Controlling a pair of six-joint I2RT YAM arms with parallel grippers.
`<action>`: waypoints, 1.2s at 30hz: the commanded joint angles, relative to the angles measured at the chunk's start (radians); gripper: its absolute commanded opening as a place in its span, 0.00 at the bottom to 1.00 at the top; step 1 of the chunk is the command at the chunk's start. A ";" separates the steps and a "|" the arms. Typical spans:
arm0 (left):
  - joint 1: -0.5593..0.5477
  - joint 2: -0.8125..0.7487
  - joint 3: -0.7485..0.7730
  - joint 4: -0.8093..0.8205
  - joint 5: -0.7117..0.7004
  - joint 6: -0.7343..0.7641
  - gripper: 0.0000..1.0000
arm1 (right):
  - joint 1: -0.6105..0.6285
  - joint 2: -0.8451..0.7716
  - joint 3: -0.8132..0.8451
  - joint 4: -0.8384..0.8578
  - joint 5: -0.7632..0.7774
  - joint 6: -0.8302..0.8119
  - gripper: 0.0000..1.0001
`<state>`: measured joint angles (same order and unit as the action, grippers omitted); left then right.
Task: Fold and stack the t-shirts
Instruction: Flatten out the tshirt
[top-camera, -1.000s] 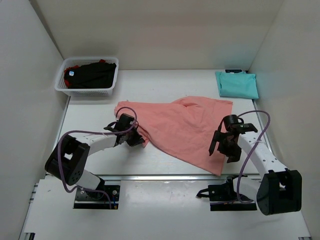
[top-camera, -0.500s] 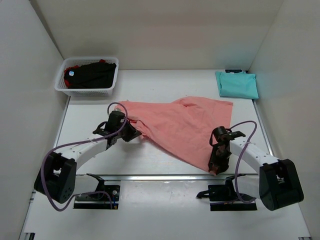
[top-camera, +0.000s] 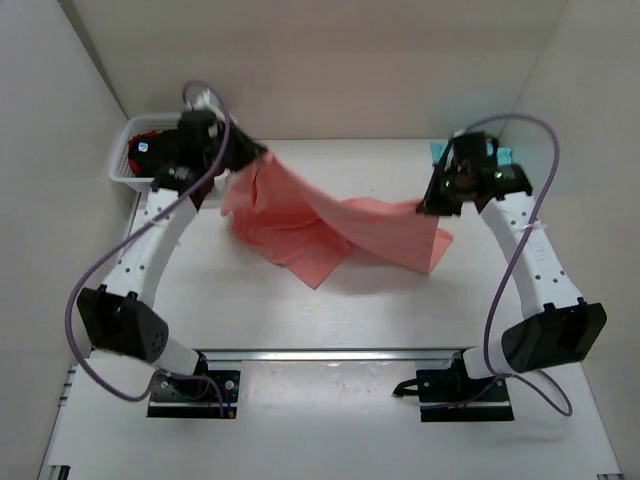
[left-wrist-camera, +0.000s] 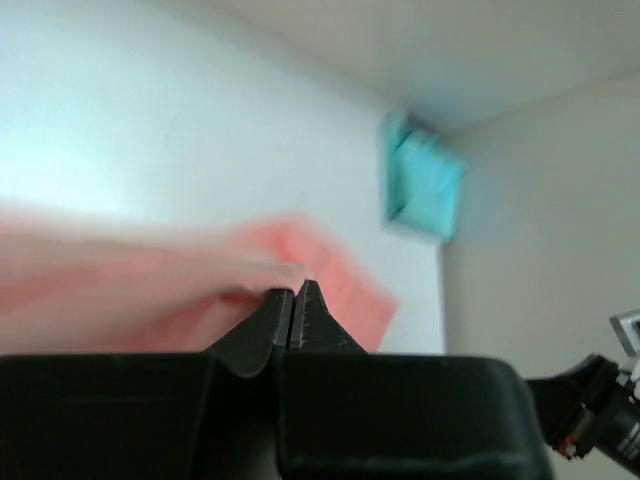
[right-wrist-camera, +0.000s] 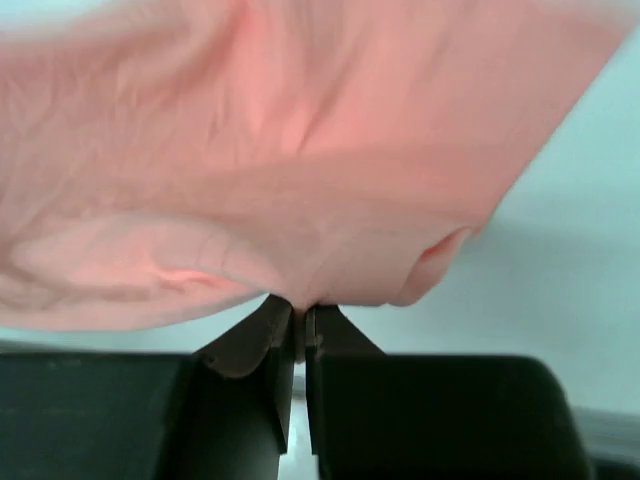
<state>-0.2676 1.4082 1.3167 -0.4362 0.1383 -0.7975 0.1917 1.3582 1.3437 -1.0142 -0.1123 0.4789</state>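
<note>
I see left gripper (top-camera: 252, 156) pinched shut on the salmon-pink t-shirt (top-camera: 320, 225) just right of the basket (top-camera: 122, 168); right gripper (top-camera: 428, 204) clamped on its other edge, well right of the basket. Cloth sags between them.

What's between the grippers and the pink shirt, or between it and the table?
Nothing visible. The left gripper and right gripper are both shut on the salmon-pink shirt, which drapes between them. The table below is bare; the basket and teal shirt sit at the far corners.
</note>
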 joint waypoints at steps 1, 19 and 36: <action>0.054 0.118 0.433 -0.071 0.042 0.156 0.00 | -0.040 0.077 0.367 -0.057 0.002 -0.126 0.00; 0.084 0.066 0.921 -0.216 -0.137 0.379 0.00 | -0.080 -0.017 0.727 0.098 0.108 -0.253 0.00; -0.010 0.263 0.934 -0.124 -0.252 0.425 0.00 | -0.147 0.237 0.804 0.180 -0.096 -0.255 0.00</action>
<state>-0.2588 1.5810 2.2688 -0.5457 -0.0235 -0.4187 0.0387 1.4574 2.1555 -0.8364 -0.2081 0.2371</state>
